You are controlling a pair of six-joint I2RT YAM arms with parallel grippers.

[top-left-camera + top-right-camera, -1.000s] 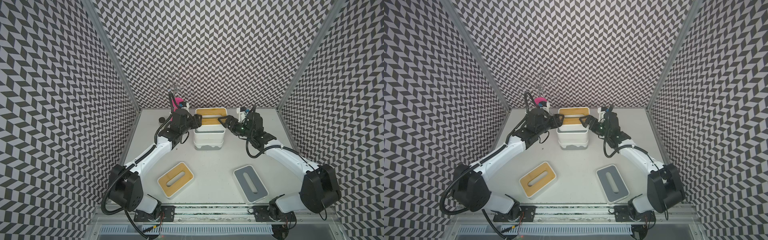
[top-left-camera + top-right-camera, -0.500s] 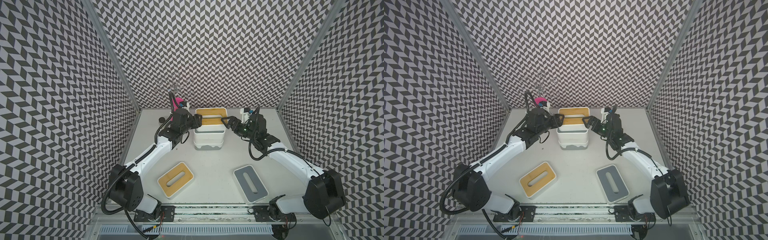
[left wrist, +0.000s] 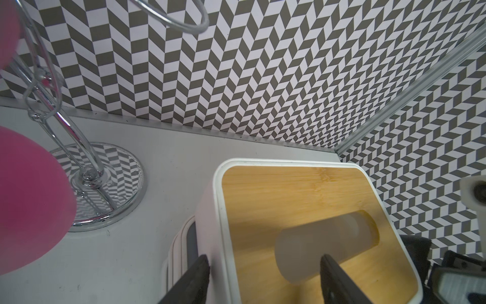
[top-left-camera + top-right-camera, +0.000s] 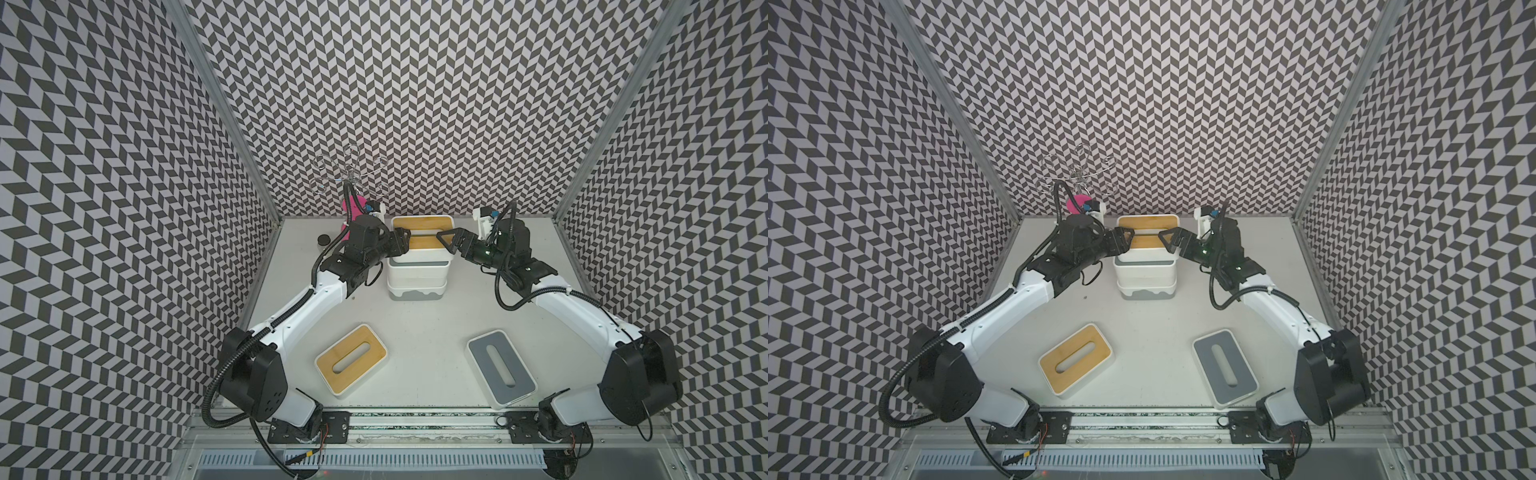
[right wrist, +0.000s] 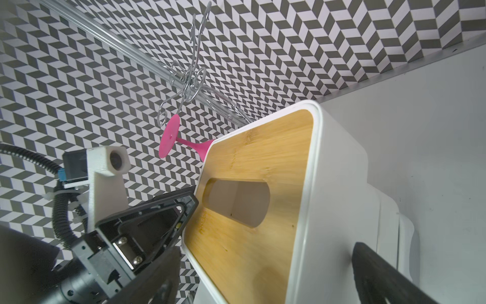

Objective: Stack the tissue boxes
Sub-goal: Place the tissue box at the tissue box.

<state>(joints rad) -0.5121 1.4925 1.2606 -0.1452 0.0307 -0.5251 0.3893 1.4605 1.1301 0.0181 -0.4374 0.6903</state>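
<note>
You have two loose tissue boxes on the worktop [image 4: 424, 324], both well back from your hands towards the arm bases: one bamboo-lidded box [image 4: 351, 359] and one grey-lidded box [image 4: 500, 365], each white-walled with an oblong slot; one stack [image 4: 417, 282] stands between your hands, its lower boxes nested too closely to count; its top box [image 4: 422, 226] has a tan bamboo lid and rounded white walls; your left hand [image 4: 405, 243] grips that box's end, one finger outside the wall, the other in the slot; your right hand [image 4: 444, 244] is spread wide at the opposite end, holding nothing.
</note>
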